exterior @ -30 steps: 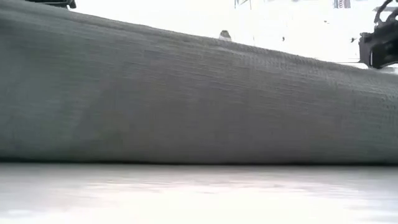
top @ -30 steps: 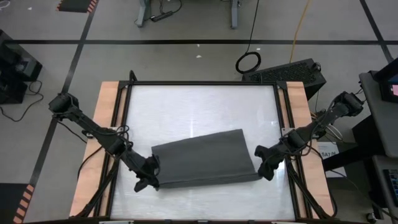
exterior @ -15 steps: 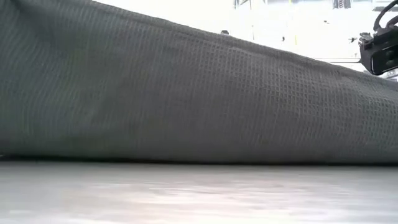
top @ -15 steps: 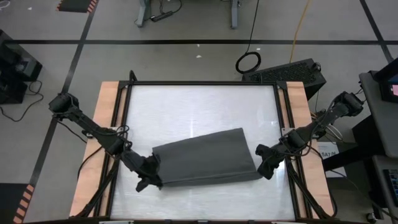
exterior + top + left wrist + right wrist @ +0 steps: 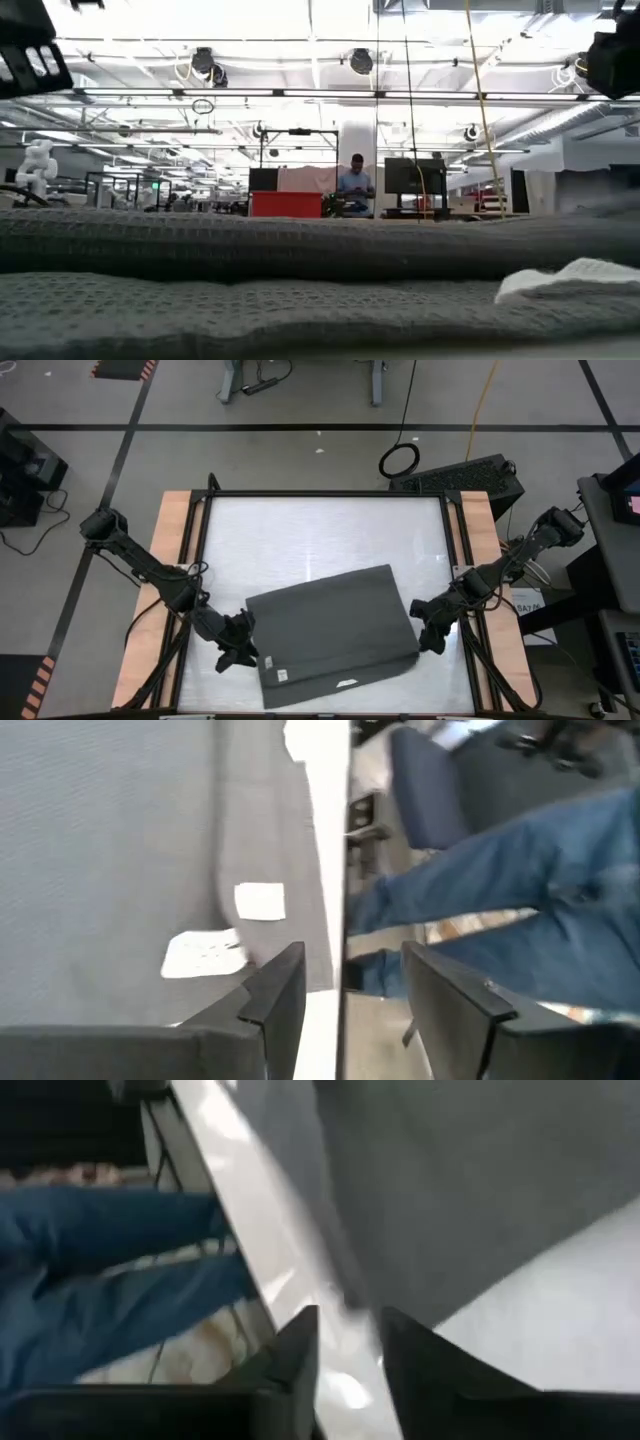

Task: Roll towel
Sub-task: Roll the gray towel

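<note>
Since a second ago the towel (image 5: 335, 625) has flopped open toward the near edge of the bench (image 5: 300, 530), so it now lies flatter and wider, with two small white tags (image 5: 283, 675) showing on the near strip. It sits slightly skewed in the near half of the bench.

Left pincer (image 5: 238, 650) is raised at the towel's left edge, fingers (image 5: 270, 995) apart and holding nothing. Right pincer (image 5: 432, 628) is at the right edge, fingers (image 5: 300, 1345) also parted and empty. Both arms reach in from the side rails, elbows bent. Far back in the room a person (image 5: 353, 190) sits at a desk.
</note>
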Tool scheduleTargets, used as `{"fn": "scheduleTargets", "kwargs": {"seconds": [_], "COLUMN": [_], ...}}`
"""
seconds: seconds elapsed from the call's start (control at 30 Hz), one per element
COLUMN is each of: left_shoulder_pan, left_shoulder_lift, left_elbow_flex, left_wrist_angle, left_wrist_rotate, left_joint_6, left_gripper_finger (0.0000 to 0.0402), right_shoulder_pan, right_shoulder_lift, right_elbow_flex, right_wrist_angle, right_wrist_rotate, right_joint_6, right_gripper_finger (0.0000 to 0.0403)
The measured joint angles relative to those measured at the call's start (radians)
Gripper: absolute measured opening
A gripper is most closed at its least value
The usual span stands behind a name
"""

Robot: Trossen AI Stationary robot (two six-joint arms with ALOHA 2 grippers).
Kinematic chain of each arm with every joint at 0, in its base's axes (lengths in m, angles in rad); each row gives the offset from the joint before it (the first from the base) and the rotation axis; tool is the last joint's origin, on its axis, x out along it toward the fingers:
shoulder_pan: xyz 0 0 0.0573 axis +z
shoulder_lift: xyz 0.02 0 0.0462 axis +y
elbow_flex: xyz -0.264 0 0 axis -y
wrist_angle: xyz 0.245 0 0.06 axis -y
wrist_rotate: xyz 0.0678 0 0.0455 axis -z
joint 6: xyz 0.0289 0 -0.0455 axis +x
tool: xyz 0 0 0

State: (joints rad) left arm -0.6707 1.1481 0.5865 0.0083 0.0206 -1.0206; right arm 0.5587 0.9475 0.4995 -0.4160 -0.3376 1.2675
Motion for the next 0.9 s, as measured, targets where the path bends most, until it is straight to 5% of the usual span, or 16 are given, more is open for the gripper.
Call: {"fn": "scheduleTargets", "kwargs": {"seconds": [0.2,0.37,0.53,0.9], "left_shoulder_pan": [0.07,0.174,0.303,0.476], "left_shoulder_lift": [0.0,0.0,0.024,0.221], "left_elbow_flex": [0.0,-0.008,-0.039,-0.093], "left_wrist_angle": [-0.052,-0.083,-0.128,-0.11], "left_wrist_rotate": [-0.03,-0.038,-0.026,0.141], "left_joint_6": [-0.03,0.07,0.197,0.322], "left_gripper_finger": [0.0171,0.0171,0.0171,0.0171], "right_shoulder_pan": [0.0,-0.01,-0.092,-0.312], "right_shoulder_lift": [-0.001,-0.032,-0.047,0.094], "right_elbow_flex": [0.0,0.0,0.0,0.0], "right_wrist_angle": [-0.033,0.063,0.076,0.197], "right_wrist_rotate": [-0.117,-0.059,0.072,0.206], "right_joint_6": [0.091,0.198,0.319,0.153], "right_gripper_finger": [0.0195,0.0231,0.0229,0.016]}}
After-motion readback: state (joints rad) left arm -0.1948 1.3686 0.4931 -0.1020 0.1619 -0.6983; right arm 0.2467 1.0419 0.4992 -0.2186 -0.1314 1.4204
